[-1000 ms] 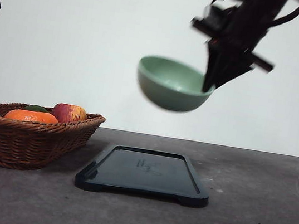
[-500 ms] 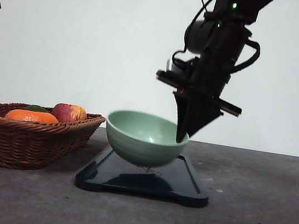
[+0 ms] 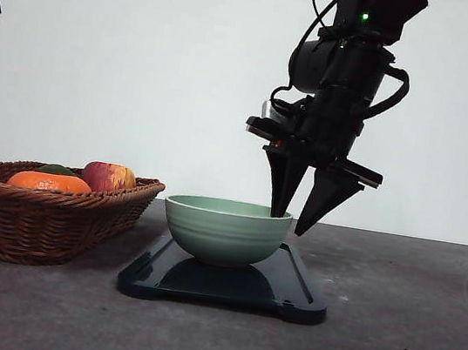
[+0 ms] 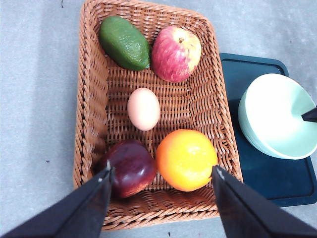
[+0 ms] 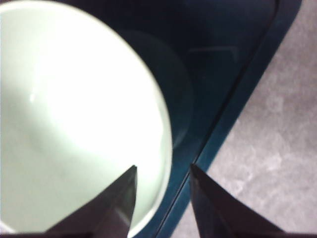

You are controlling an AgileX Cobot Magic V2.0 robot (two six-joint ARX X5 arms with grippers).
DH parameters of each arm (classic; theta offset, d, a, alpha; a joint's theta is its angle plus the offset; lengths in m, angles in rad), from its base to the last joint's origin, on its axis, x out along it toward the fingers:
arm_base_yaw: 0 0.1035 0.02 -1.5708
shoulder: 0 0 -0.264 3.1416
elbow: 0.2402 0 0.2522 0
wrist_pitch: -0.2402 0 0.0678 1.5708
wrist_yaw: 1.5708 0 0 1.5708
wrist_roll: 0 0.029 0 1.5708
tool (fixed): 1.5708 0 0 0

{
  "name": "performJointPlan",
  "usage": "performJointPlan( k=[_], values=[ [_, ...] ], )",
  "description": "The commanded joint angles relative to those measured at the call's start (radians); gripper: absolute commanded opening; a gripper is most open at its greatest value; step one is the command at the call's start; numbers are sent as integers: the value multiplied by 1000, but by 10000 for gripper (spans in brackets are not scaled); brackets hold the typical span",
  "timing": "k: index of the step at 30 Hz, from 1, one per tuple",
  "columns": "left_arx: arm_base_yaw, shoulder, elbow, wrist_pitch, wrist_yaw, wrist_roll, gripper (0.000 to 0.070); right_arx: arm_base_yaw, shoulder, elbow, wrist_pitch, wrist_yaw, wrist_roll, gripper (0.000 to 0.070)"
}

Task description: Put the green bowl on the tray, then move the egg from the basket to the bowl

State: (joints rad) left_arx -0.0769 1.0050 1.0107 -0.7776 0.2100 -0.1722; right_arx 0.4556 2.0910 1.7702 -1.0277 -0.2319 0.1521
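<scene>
At left the egg (image 4: 143, 108) lies mid-basket (image 3: 42, 221), under the spread left gripper (image 4: 161, 173). The bowl (image 3: 225, 229) sits on the tray (image 3: 294, 303); the right gripper (image 3: 291, 223) straddles its right rim, parted. Next: clear the rim, then grasp the egg.

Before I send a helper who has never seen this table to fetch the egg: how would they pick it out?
Find the brown wicker basket, beside the dark tray holding the green bowl. The egg lies in the basket's middle. It is the smallest item there, smooth pale beige, among green, red and orange fruit.
</scene>
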Motion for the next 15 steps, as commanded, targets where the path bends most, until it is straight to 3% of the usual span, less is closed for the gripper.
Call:
performJointPlan(
  k=[1,7,15],
  values=[
    [-2,4,23,7,4,10,391,7,-34,32,-7,10,-26,216],
    [-2,4,23,7,4,10,391,28,-164,1,45,125,-34,215],
    [-2,4,23,7,4,11,391,71,-465,-413,477,161,-35,214]
  ],
)
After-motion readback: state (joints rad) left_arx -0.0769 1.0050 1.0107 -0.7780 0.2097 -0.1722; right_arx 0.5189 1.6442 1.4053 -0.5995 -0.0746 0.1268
